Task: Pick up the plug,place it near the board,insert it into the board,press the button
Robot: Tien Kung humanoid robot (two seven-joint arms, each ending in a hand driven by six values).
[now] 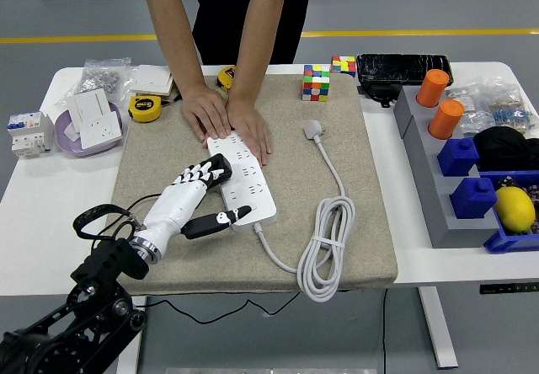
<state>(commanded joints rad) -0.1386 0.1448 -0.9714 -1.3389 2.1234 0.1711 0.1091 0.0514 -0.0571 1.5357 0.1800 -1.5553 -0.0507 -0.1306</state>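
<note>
1. The left hand [195, 195] is at the left edge of the white board [242, 180], fingers [202, 172] curled and thumb stretched along its near end; it grips a plug with a thin black cable.
2. Its black forearm slants up from the lower left corner, the wrist low over the beige mat [168, 248].
3. A person's two hands [226, 120] press flat on the board's far end.
4. The white plug [313, 128] lies unplugged on the mat, right of the board, its coiled cable [324, 252] trailing toward the near edge.
</note>
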